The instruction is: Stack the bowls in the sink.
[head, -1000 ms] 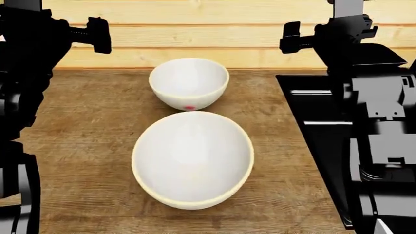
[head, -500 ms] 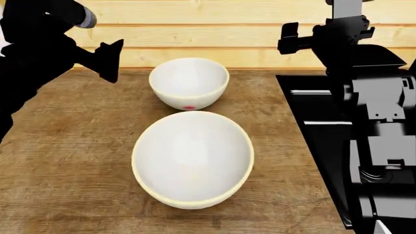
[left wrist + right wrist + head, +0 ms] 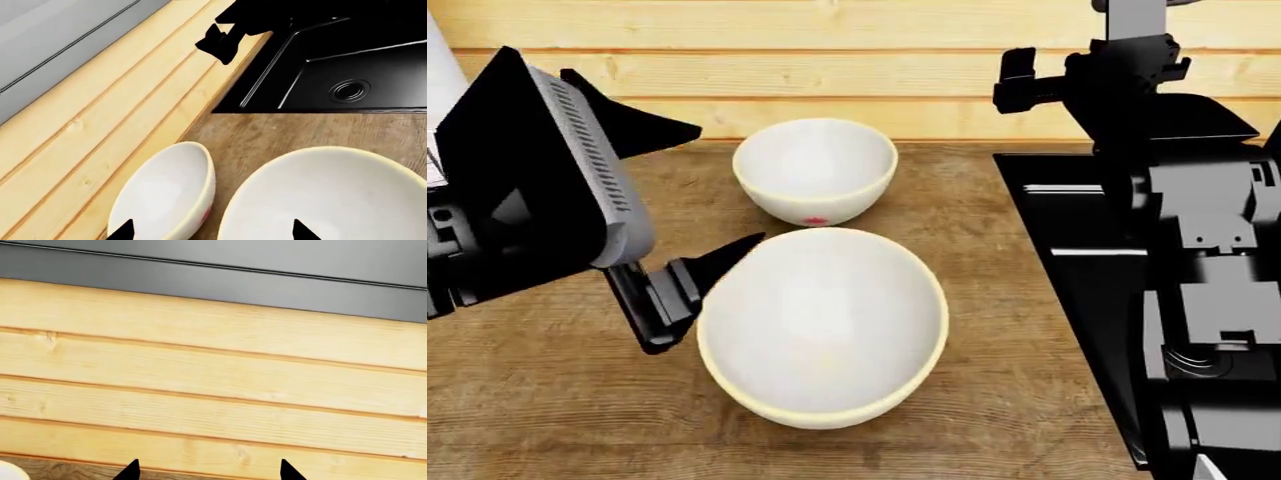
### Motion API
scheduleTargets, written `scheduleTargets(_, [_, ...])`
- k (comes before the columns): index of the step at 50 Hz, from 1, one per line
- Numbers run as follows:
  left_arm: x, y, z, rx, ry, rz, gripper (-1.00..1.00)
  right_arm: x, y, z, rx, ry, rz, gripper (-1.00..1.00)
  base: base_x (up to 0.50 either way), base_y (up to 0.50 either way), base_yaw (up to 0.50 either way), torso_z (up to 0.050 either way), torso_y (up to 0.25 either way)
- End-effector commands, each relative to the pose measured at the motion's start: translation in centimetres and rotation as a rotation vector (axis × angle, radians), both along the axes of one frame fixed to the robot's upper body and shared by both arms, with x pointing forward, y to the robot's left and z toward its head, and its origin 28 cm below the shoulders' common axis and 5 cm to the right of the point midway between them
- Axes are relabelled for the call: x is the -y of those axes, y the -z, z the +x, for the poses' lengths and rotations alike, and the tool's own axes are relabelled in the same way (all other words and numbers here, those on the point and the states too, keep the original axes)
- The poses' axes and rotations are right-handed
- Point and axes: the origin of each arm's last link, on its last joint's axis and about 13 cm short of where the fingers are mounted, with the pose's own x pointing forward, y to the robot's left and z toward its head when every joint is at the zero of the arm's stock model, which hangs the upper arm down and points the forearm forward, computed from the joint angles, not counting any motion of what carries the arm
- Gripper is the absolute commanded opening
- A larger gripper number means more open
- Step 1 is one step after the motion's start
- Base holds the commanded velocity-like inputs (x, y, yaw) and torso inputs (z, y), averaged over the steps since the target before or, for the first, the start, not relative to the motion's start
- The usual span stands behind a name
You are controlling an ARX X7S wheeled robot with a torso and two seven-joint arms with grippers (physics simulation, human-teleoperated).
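The small white bowl (image 3: 814, 165) with a red mark stands upright on the wooden counter near the wall. The large cream bowl (image 3: 822, 322) stands just in front of it, almost touching. My left gripper (image 3: 731, 183) is open and empty at the bowls' left side, one fingertip level with each bowl. In the left wrist view the small bowl (image 3: 163, 192) and the large bowl (image 3: 327, 200) lie ahead of the open left gripper (image 3: 212, 232). The black sink (image 3: 1068, 270) lies at the right, with a drain (image 3: 349, 90). My right gripper (image 3: 1014, 80) is open and empty, held high above the sink's far left corner.
A wooden plank wall (image 3: 868, 70) runs behind the counter, and the right gripper (image 3: 208, 472) faces it. My right arm (image 3: 1214, 250) covers much of the sink. The wooden counter (image 3: 574, 400) stretches left and in front of the bowls.
My left arm has swung in from the far left toward the bowls, and its open gripper now sits beside them. The bowls and the right arm have not moved.
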Motion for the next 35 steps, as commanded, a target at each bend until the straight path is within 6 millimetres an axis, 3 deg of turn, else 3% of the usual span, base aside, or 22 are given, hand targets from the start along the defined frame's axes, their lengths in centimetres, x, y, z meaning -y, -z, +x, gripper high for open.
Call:
scheduleTargets(1, [0.7, 0.6, -1.9, -0.030, 0.096, 0.083, 1.00, -0.1, -0.1, -0.1, 0.002, -0.005, 0.002, 1.00, 0.00, 0.00, 0.00, 0.000, 0.000])
scheduleTargets(35, [3.7, 2.7, -4.4, -0.141, 0.271, 0.145, 1.00, -0.1, 0.2, -0.2, 0.002, -0.012, 0.013, 1.00, 0.00, 0.00, 0.00, 0.000, 0.000])
